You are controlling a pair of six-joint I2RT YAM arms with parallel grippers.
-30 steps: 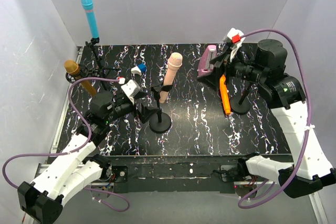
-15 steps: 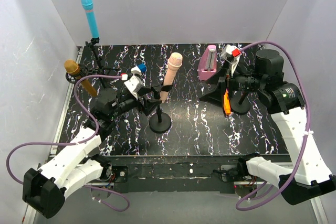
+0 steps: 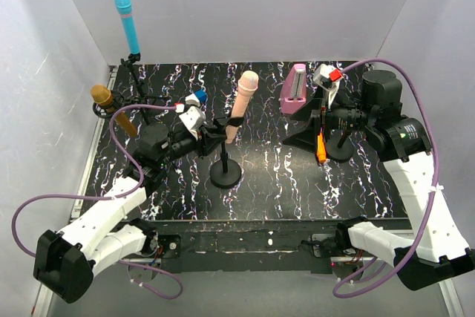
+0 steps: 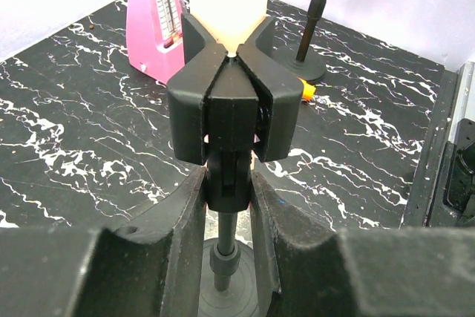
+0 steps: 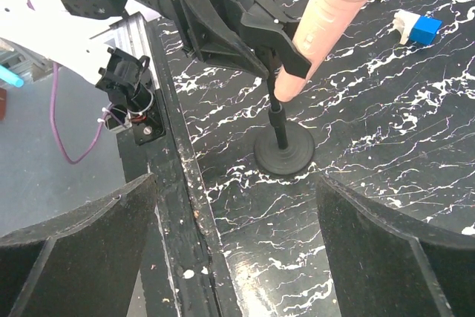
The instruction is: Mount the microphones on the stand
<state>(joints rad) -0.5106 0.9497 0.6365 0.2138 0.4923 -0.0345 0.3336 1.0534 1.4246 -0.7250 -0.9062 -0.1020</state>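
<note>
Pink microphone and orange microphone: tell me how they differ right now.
The pink microphone is pale pink-cream; the orange microphone is bright orange. The pink one is clipped in the middle stand, head up, tilted; the orange one lies low by the right stand's base, unclipped. The left gripper pinches the pink one's stand; the right gripper by the orange one is open. Both are slim sticks.

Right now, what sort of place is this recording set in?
Probably a lab robot test cell, not a studio: plain white walls box in a black marbled tabletop, two robot arms are bolted at its near edge, and a microphone stand is staged as a prop.
</note>
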